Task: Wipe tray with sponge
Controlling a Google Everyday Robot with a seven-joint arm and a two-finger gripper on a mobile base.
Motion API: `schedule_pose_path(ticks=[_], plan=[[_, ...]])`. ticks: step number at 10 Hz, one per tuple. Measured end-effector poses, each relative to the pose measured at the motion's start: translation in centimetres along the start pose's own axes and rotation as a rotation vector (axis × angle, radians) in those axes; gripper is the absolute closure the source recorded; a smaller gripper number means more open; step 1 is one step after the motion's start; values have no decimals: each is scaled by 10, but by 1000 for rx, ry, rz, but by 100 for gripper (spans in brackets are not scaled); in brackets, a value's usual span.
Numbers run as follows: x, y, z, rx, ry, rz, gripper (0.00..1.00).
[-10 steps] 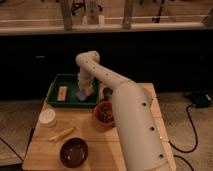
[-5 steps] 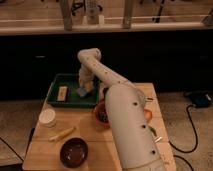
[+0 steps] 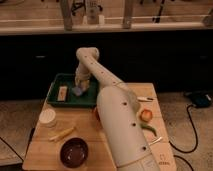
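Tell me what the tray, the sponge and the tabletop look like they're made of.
Tray: probably plastic; even dark green colour, moulded raised rims, dull finish.
Sponge: likely foam; a light blue, soft-looking block. The gripper sits over it inside the tray.
Tabletop: looks like light wood, pale tan and matte, though no grain can be made out.

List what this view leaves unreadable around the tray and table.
Camera view: how the gripper in the tray meets the sponge; the wrist masks it.
Camera view: the tray's right end, partly behind the arm.
Camera view: a reddish dish, mostly covered by the arm.
Camera view: small items on the table's right side, too small to identify.
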Motion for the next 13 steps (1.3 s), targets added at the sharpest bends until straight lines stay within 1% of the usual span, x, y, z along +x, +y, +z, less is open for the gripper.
schedule_pose_path(ticks=[1, 2, 3, 4, 5, 7, 9, 11, 12, 13], plan=[[-17, 2, 3, -15, -25, -43, 100], [-28, 5, 6, -30, -43, -76, 100], [-36, 8, 8, -39, -55, -103, 100], [-44, 16, 8, -61, -63, -125, 100], [-48, 27, 6, -80, -61, -133, 100], [-43, 41, 1, -94, -45, -111, 100], [-18, 51, -9, -91, -2, -58, 100], [-1, 46, -13, -62, 31, -28, 100], [8, 38, -13, -33, 60, -13, 100], [14, 33, -12, -14, 74, -6, 100]])
